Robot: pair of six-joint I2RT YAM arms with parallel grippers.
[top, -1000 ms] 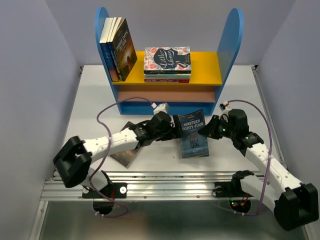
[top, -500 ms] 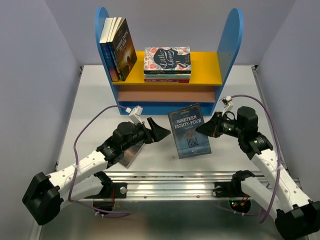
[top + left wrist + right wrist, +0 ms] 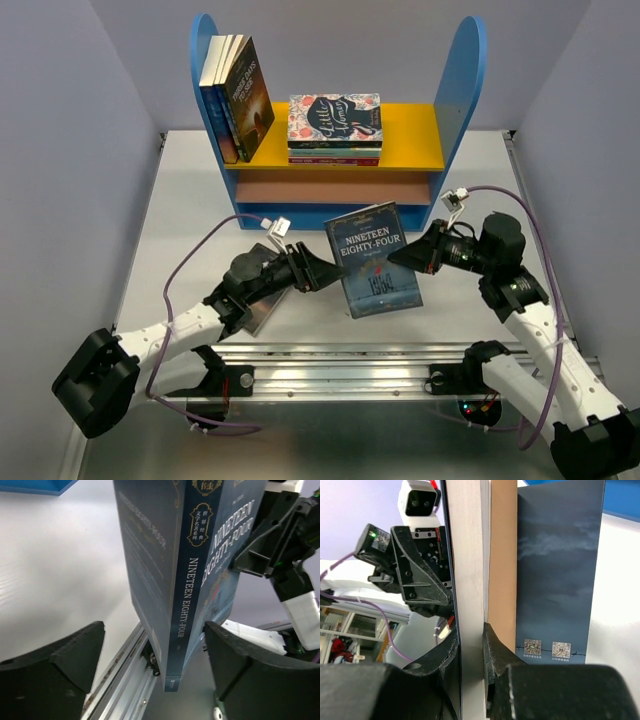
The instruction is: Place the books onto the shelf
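The blue "Nineteen Eighty-Four" book (image 3: 372,258) hangs roughly flat above the table in front of the shelf (image 3: 462,70). My right gripper (image 3: 402,256) is shut on its page edge (image 3: 470,580), one finger on each cover. My left gripper (image 3: 322,272) stands open on the book's other side. Its fingers (image 3: 65,665) straddle the spine (image 3: 186,605) without touching it. Three books (image 3: 236,95) stand leaning at the left end of the yellow upper board. Another dark book (image 3: 257,312) lies flat on the table under my left arm.
A flat stack topped by the floral "Little Women" cover (image 3: 335,120) lies in the middle of the yellow board. The brownish middle board (image 3: 330,187) shows nothing on it. A metal rail (image 3: 340,360) runs along the table's near edge.
My right gripper has lifted the book off the table and turned it flatter. My left gripper drew back to the left, then closed in again, fingers round the spine.
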